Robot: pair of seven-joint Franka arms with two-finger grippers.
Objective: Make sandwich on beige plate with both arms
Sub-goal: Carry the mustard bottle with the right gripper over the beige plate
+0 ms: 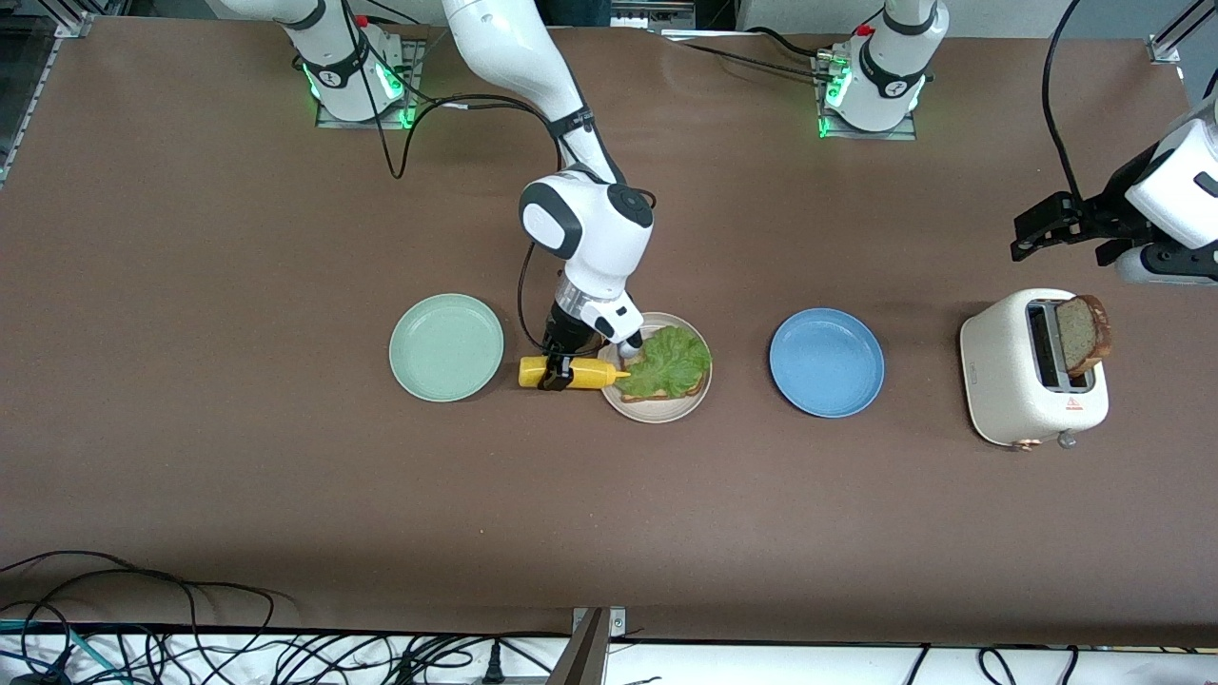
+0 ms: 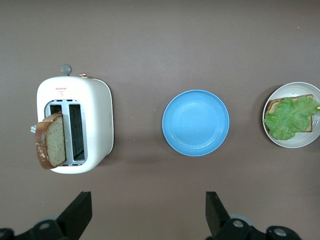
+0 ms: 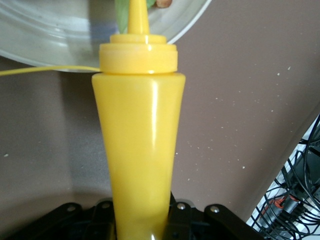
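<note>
The beige plate (image 1: 666, 415) holds one bread slice (image 1: 666, 392) covered by a ruffled green lettuce leaf (image 1: 672, 362). My right gripper (image 1: 554, 373) is shut on a yellow squeeze bottle (image 1: 580, 372), held on its side with the nozzle at the plate's rim, pointing at the lettuce. In the right wrist view the bottle (image 3: 137, 150) fills the middle, with the plate (image 3: 50, 40) past its tip. A second bread slice (image 1: 1085, 335) stands in the white toaster (image 1: 1018, 381). My left gripper (image 1: 1032, 233) is open and empty, high above the table beside the toaster (image 2: 95, 125).
A mint-green plate (image 1: 446, 346) lies toward the right arm's end, beside the bottle. A blue plate (image 1: 826, 362) lies between the beige plate and the toaster; it also shows in the left wrist view (image 2: 195, 122). Cables run along the table's front edge.
</note>
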